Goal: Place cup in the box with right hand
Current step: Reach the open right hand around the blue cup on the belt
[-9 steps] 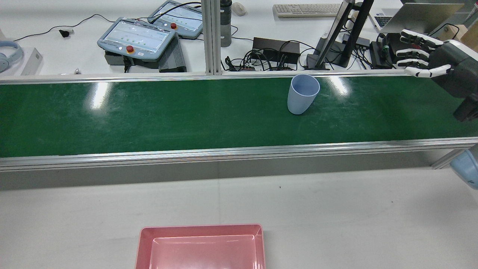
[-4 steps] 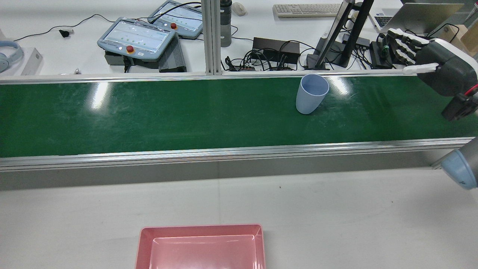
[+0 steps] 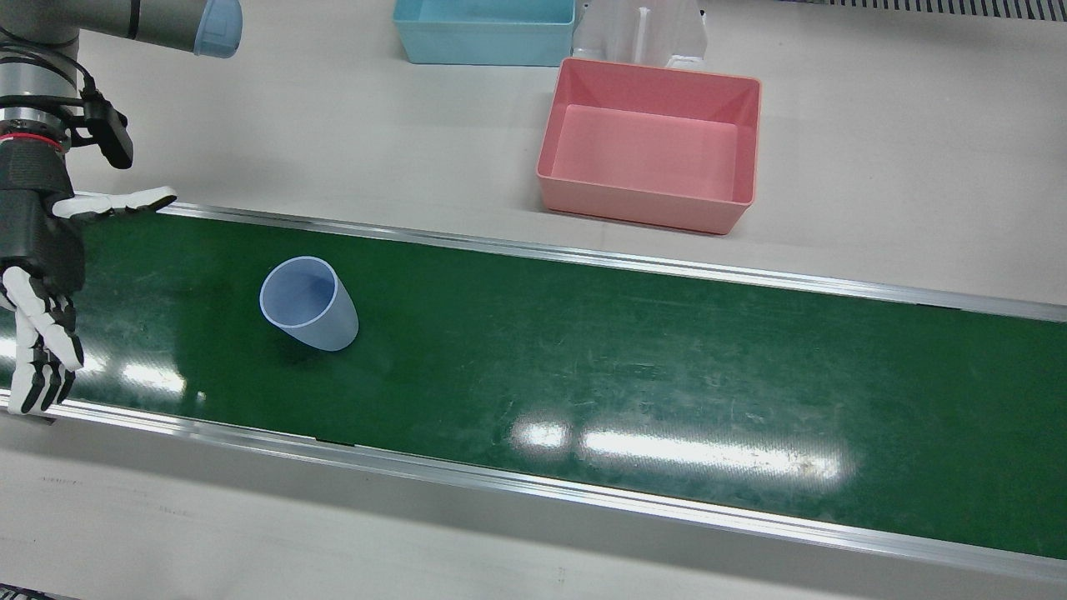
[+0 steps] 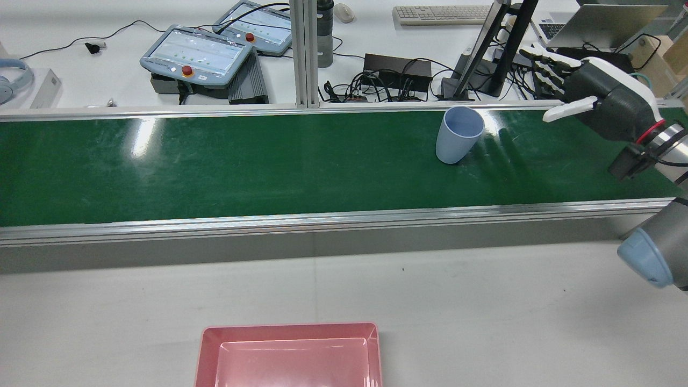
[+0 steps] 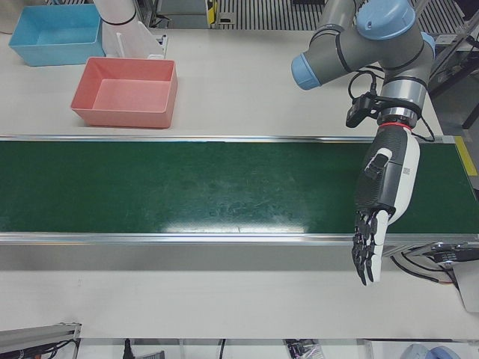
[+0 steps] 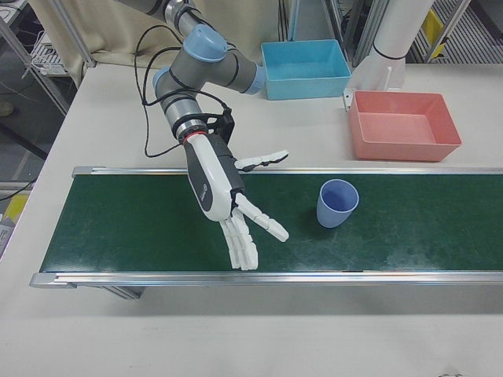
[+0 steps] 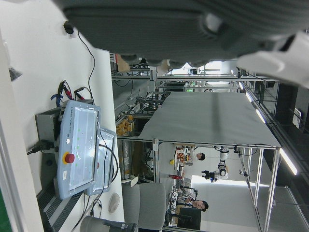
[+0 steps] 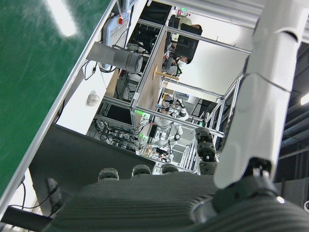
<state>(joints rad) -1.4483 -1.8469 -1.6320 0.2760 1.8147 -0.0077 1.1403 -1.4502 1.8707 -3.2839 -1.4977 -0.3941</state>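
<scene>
While the pale blue cup (image 4: 458, 134) stands upright on the green conveyor belt (image 4: 215, 161), mouth up and empty, the right hand (image 4: 596, 99) hangs over the belt's end with nothing in it. From behind the robot, the cup is toward the far rail of the belt and the hand is at about three o'clock from it, clear of it, with bare belt between them. Its fingers (image 4: 548, 62) are stretched out and spread, reaching past the far rail toward the cables and monitor stand, and the white thumb (image 4: 567, 110) sticks out toward the cup.

In the right-front view the same hand (image 6: 228, 204) slants down over the belt, palm side toward the cup (image 6: 336, 203), fingers fanned apart above the near rail. The front view shows that hand (image 3: 37, 283) at the frame's left edge, and the cup (image 3: 308, 302) at roughly three o'clock from it, well apart.

The pink box (image 3: 650, 142) sits on the white table on the robot's side of the belt, empty, with a blue bin (image 3: 483, 33) beyond it near the pedestals. From the cup in the front view the pink box lies at about two o'clock, off the belt.

The left hand (image 5: 378, 206) shows in the left-front view, hanging at the other end of the belt, fingers pointing down past the near rail, loosely apart and holding nothing. No cup shows on that half of the belt.
</scene>
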